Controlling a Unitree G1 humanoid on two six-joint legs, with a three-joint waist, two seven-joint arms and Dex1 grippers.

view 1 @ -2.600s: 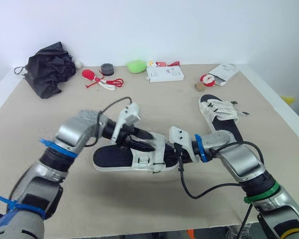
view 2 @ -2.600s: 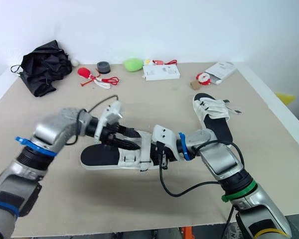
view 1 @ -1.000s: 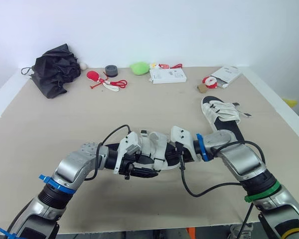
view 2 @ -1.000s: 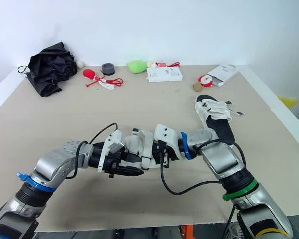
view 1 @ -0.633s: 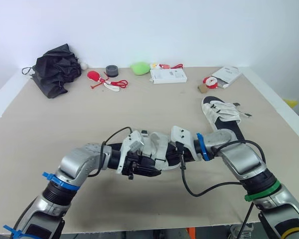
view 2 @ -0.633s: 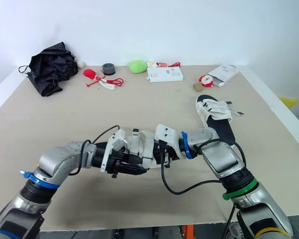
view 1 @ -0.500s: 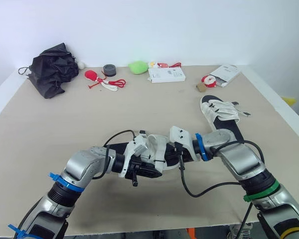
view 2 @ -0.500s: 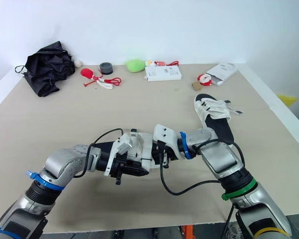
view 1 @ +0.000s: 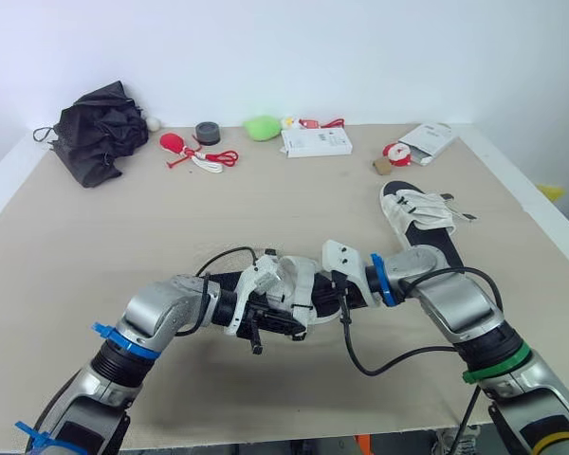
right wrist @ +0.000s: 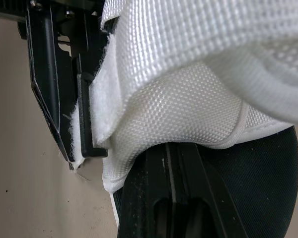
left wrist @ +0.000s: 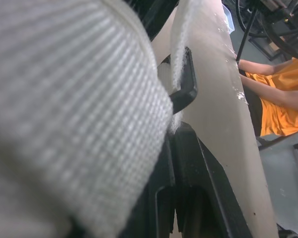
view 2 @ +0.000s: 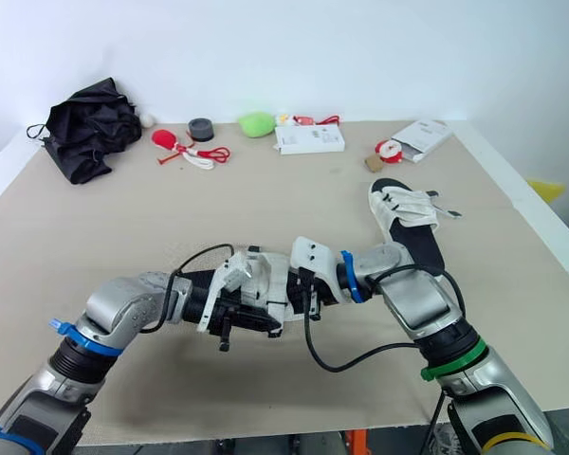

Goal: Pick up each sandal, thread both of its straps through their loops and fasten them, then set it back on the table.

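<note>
Tabletop with far umbrella, box, second sandal

No legible text or labels anywhere, markings on the white box too small to read

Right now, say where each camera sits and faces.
Eyes: on head, facing forward and down at table; left gripper and right gripper meet at the held sandal.
Left wrist: along left gripper, facing strap and black loop.
Right wrist: along right gripper, facing strap and sole.
Shared: both wrist views show the strap.
</note>
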